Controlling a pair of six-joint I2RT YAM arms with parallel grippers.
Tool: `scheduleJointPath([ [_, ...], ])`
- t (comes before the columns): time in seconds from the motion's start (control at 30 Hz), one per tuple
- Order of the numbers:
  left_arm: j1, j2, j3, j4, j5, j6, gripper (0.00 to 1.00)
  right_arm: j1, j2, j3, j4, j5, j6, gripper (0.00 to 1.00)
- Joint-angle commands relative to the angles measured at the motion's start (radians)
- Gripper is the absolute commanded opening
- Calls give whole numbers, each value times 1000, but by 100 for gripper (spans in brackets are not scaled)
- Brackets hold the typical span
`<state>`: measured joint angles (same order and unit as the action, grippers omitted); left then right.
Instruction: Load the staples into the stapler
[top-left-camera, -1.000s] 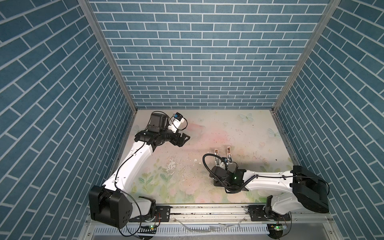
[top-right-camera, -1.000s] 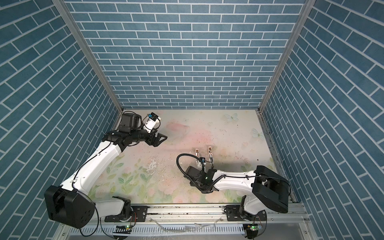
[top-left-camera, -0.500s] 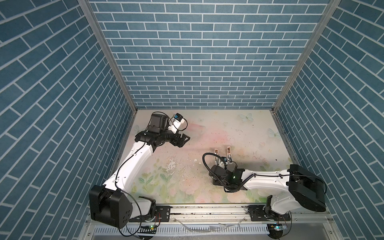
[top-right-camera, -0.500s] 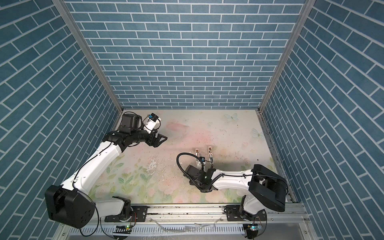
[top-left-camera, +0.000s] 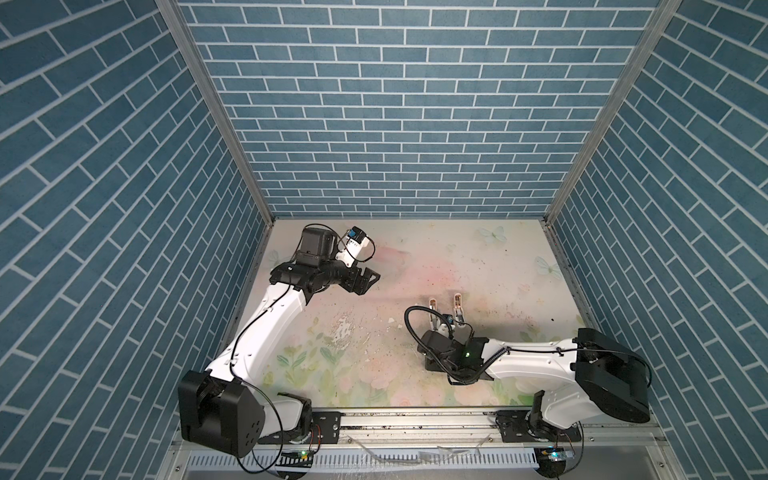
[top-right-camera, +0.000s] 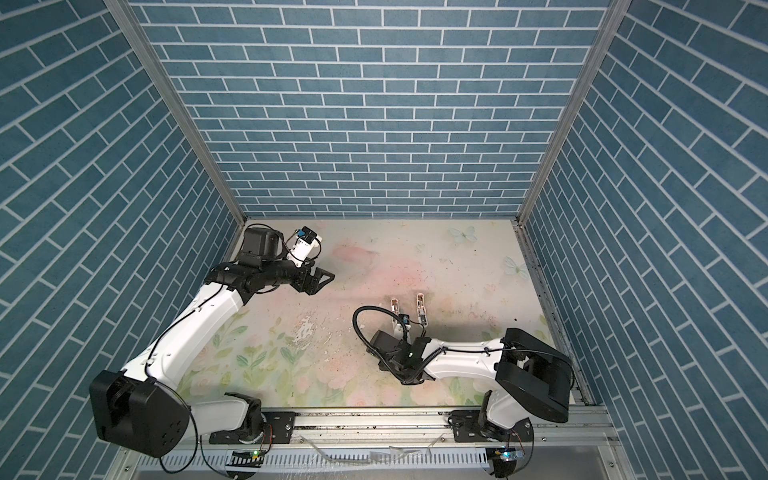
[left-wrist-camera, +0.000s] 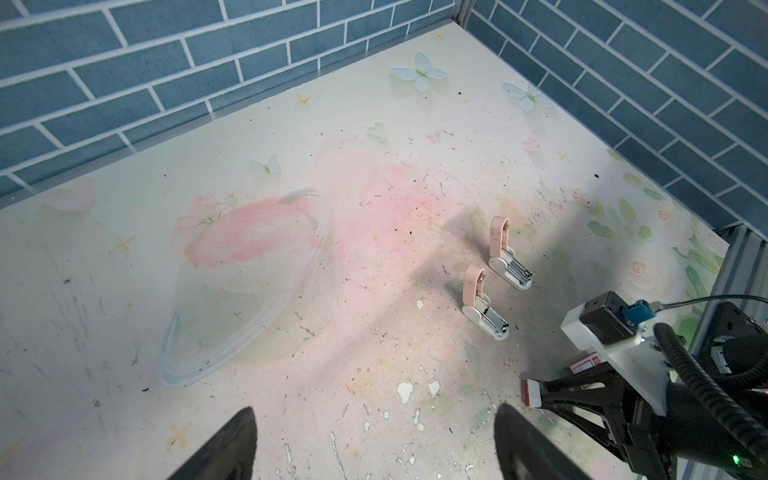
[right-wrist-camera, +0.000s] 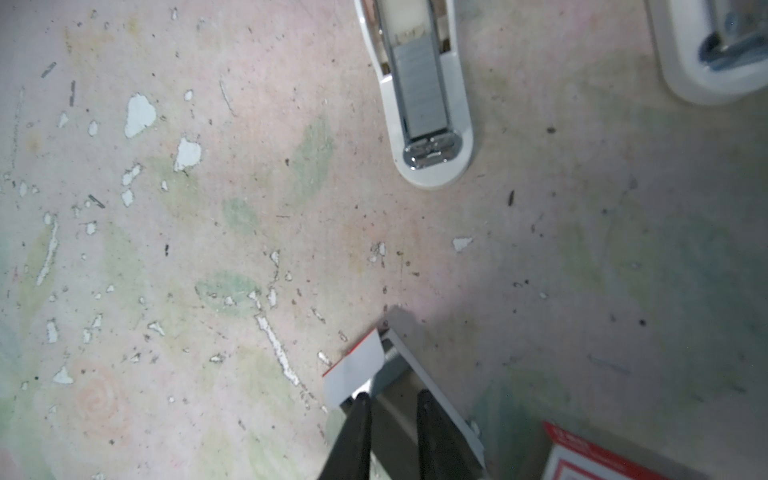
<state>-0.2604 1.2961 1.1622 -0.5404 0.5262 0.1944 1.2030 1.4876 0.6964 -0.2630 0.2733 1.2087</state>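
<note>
Two small pink-and-white staplers stand hinged open side by side mid-table, the nearer stapler (left-wrist-camera: 484, 305) (right-wrist-camera: 424, 104) (top-left-camera: 432, 309) and the farther one (left-wrist-camera: 509, 262) (top-left-camera: 457, 305). A grey strip that looks like staples (right-wrist-camera: 420, 89) lies in the nearer stapler's chrome channel. My right gripper (right-wrist-camera: 392, 399) (left-wrist-camera: 542, 392) hangs low, just short of the staplers, shut on an open red-and-white cardboard box (right-wrist-camera: 353, 370) whose flap sticks out past the fingertips. My left gripper (left-wrist-camera: 376, 409) (top-left-camera: 368, 280) hovers at the back left, wide open with nothing between its fingers.
A second red-and-white box (right-wrist-camera: 602, 457) (left-wrist-camera: 586, 361) lies right beside the right gripper. A dish-like shape is printed on the floral mat toward the back. Blue brick walls close in the back and both sides.
The right arm's elbow has shifted slightly to the left. Both grippers and the staplers stand as before.
</note>
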Motion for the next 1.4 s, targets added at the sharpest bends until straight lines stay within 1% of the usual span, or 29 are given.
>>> scheduleJointPath([
  [0.0, 6, -21, -10, 5, 12, -4, 90, -3, -44, 3, -55, 23, 45, 22],
  [0.23, 6, -15, -2, 2, 17, -5, 90, -3, -134, 35, -140, 42, 3, 23],
  [0.33, 3, -5, 17, -7, 20, 0, 90, -3, -161, 55, -238, 36, 34, 22],
  [0.43, -1, 12, 47, -31, 21, 11, 90, 1, -197, 40, -274, -26, 56, 22],
  [0.6, -2, 14, 57, -37, 21, 12, 90, 4, -249, -19, -198, -181, 52, 23],
  [0.73, -2, 2, 41, -23, 18, 4, 90, 4, -202, -29, -148, -274, 28, 23],
  [0.8, -2, 0, 37, -24, 15, 5, 90, 4, -160, -14, -153, -278, 20, 23],
  [0.9, -2, -5, 31, -24, 12, 4, 90, 3, -100, -5, -111, -306, 7, 23],
  [1.1, -2, -12, 24, -21, 9, 2, 90, -5, -11, 26, -130, -283, 4, 23],
  [1.37, -1, -17, 13, -17, 6, 3, 90, -32, -3, 41, -221, -245, -13, 24],
])
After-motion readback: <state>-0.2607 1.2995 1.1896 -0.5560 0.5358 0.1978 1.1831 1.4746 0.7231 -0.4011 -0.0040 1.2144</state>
